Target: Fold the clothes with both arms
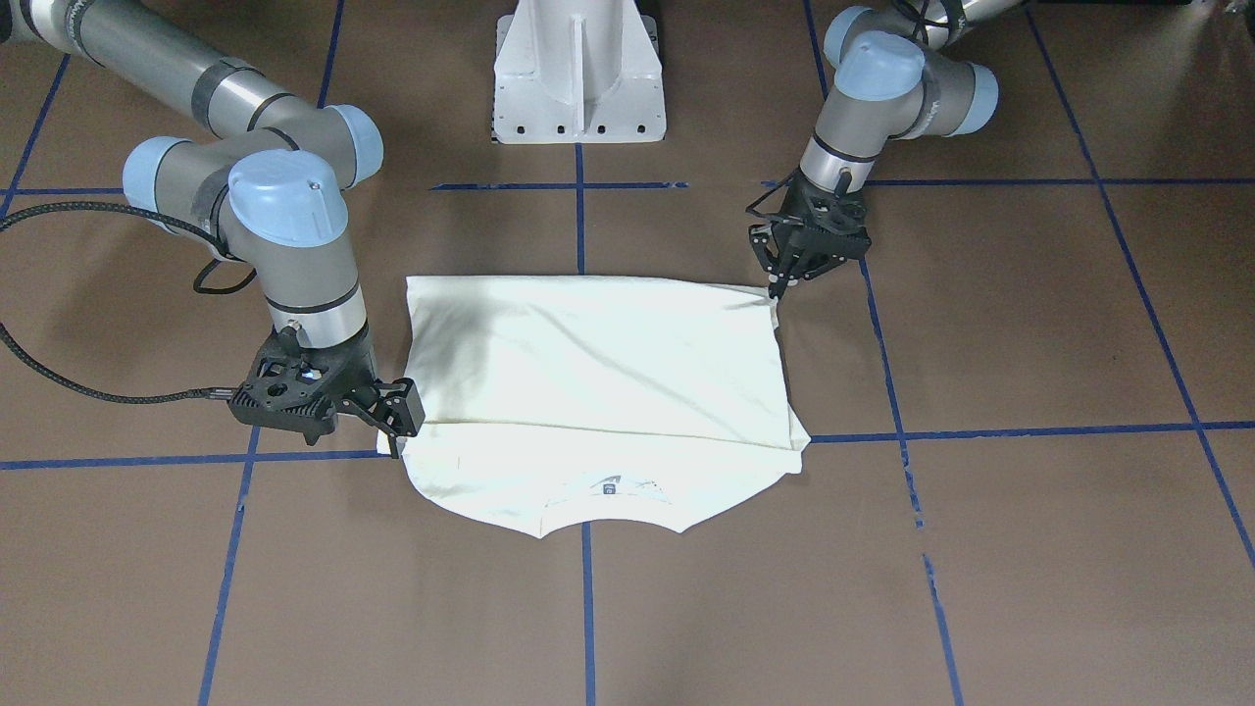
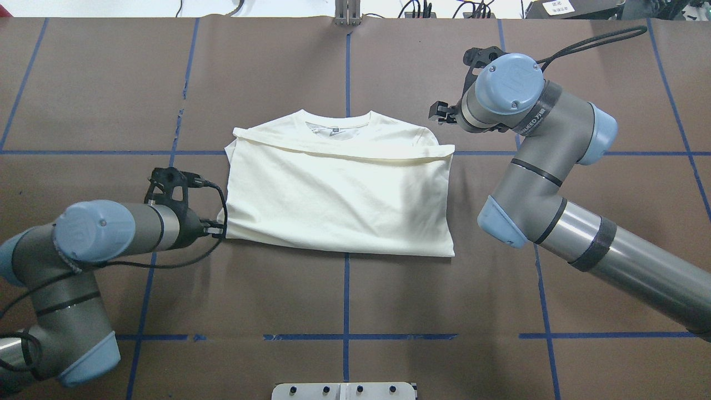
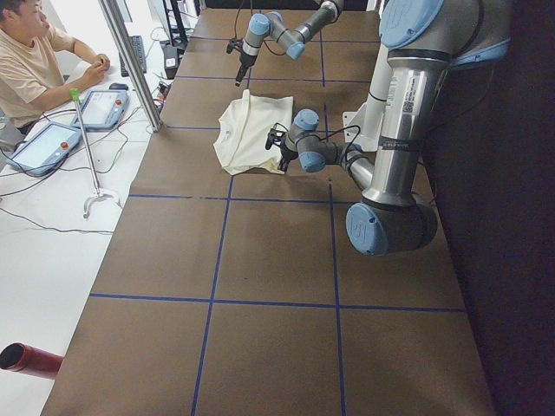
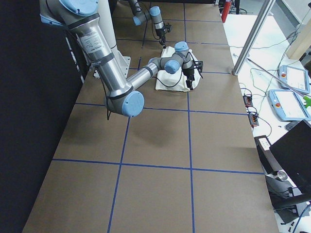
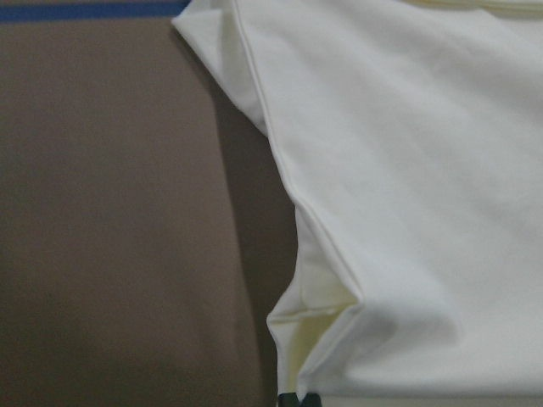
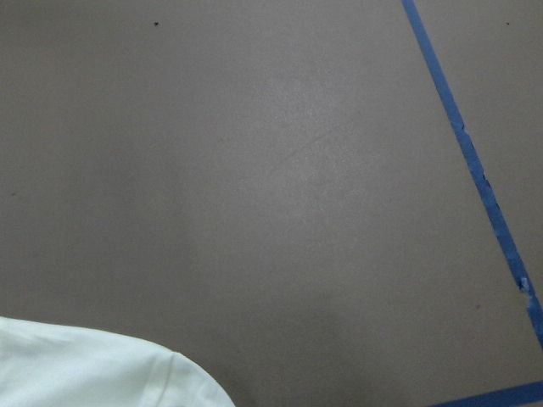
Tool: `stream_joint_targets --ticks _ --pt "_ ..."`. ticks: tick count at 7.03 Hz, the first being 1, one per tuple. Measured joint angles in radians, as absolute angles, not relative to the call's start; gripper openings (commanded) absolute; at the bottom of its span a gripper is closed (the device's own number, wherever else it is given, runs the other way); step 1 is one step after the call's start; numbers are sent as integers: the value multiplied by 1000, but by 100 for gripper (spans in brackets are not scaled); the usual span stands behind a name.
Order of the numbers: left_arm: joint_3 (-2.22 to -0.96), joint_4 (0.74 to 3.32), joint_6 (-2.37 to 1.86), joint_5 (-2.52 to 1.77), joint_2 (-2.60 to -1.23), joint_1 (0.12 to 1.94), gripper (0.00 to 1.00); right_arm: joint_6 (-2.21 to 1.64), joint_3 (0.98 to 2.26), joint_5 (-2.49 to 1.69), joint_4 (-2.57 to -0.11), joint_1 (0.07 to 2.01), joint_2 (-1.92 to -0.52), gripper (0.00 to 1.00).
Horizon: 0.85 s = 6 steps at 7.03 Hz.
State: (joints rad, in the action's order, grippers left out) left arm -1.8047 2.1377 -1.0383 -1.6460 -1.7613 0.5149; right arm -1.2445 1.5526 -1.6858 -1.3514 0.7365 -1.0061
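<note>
The cream-white folded cotton shirt (image 2: 339, 194) lies in the middle of the brown table (image 2: 344, 300). Its long axis is parallel to the robot's edge and its collar points to the far edge. It lies between the two grippers, on a diagonal. The black left gripper (image 2: 218, 226) touches its near-left corner. The jaws look closed, but I cannot tell if cloth is between them. The black right gripper (image 2: 439, 112) is just beside the far-right corner, jaws apart and empty. The left one is nearer.

Bright, even light from above — soft shadows fall on the shirt (image 1: 608, 373) and table (image 1: 1029, 549); wrist views seem slightly blurred.
</note>
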Motion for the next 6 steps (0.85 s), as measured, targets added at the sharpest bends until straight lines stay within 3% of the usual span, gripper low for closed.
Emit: stream_joint_targets --ticks 2,5,6 --pt "-1619 2142 -832 -1649 -1862 696 0 -1250 1553 -1686 -1351 736 -1005 100" --pt "-1046 2209 -749 -1614 -2298 849 0 -1255 1560 -1686 -1352 735 -1002 100" --pt "-903 2242 -748 -1580 -2409 864 29 -1257 1567 -1686 -1352 735 -1001 100"
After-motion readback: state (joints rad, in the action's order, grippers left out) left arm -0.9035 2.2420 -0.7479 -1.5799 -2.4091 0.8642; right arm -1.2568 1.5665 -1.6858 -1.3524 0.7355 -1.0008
